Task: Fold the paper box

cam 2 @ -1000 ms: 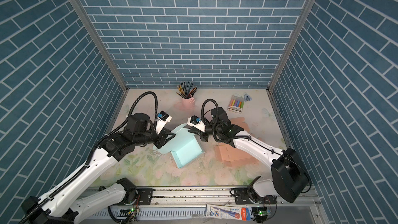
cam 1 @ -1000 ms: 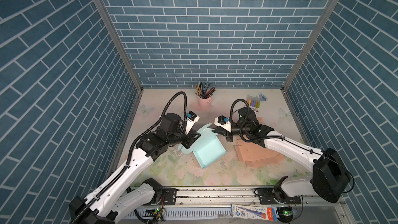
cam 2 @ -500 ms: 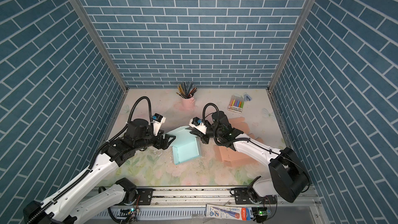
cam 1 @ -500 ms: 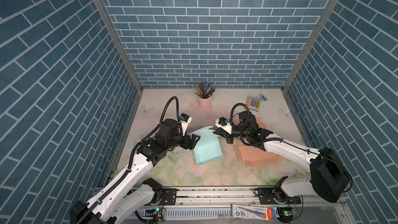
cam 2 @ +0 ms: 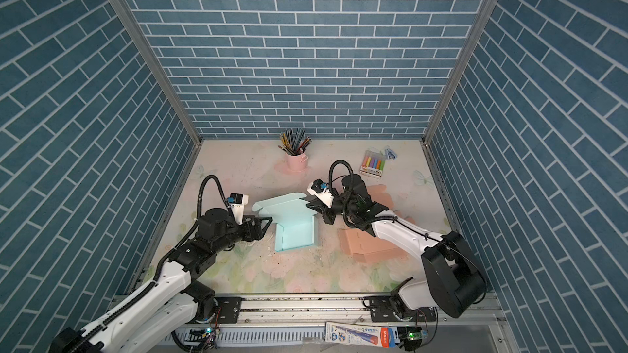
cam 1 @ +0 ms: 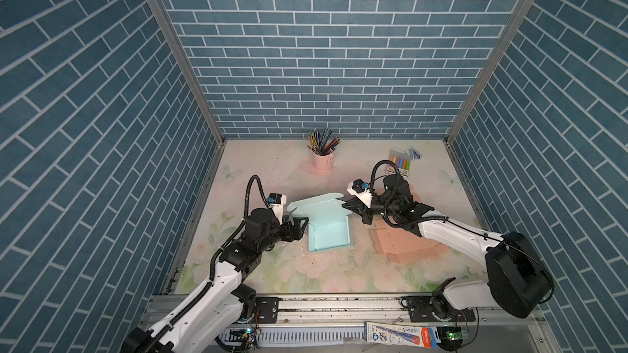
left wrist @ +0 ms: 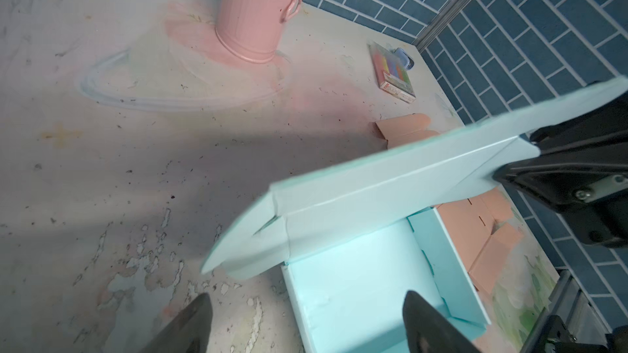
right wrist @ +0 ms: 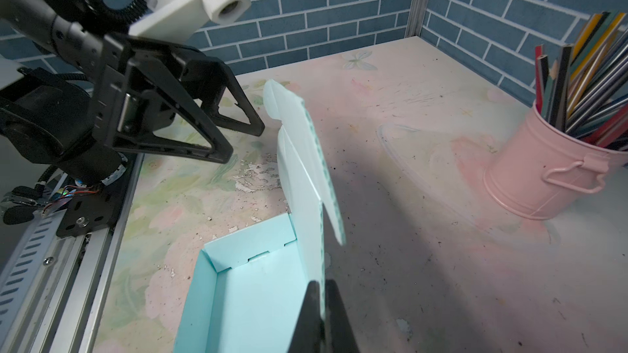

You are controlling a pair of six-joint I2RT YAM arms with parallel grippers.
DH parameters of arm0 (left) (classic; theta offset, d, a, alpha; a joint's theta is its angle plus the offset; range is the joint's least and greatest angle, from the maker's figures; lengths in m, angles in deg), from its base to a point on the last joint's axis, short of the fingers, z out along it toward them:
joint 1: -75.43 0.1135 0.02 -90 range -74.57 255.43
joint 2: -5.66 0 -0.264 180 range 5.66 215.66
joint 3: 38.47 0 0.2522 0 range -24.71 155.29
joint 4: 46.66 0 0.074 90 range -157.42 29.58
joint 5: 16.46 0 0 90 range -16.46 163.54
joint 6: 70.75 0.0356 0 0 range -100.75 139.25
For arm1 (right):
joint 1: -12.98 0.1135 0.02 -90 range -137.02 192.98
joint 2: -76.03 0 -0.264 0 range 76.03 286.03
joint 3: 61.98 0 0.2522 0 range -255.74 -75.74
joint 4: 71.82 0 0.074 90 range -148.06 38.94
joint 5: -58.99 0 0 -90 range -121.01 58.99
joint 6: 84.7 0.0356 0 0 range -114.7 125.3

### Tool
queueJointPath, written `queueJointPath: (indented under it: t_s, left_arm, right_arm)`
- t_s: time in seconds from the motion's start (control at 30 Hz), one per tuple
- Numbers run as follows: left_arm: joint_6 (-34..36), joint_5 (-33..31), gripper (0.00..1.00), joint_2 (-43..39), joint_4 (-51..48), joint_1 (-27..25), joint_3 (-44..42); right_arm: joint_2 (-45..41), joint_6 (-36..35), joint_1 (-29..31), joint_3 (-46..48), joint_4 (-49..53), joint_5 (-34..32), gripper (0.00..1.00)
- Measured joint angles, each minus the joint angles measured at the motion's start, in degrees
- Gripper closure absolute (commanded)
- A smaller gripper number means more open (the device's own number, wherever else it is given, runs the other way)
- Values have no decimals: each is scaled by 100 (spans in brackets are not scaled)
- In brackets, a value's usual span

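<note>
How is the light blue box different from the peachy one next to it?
The light blue box has its walls folded up; the peach box lies flat, unfolded. The right gripper pinches the light blue box's lid; nothing grips the peach box. Both are paper boxes.

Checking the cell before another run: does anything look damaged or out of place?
Yes. The table has its printed surface flaking off in patches beside the box, with dark specks scattered around. A stationery pack lies on the front rail, off the table.
</note>
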Motion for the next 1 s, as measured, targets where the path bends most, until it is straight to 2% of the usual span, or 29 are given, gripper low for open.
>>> queueJointPath:
  t_s: [0.2,0.4,0.63,0.8,1.0]
  left_arm:
    - [-127,-4,12,-236,1322,0,-970]
    - [24,2,12,297,1902,13,-881]
    - [219,417,15,1069,2197,275,-599]
    - [227,581,24,1226,2441,286,-592]
    - [319,575,44,1237,2452,306,-590]
  right_arm:
    - [61,92,-33,0,-13,81,100]
    - [127,94,-127,0,-50,184,100]
    - [133,94,-181,20,-50,262,100]
    - [133,94,-192,20,-48,280,100]
    - [133,94,-210,20,-44,308,100]
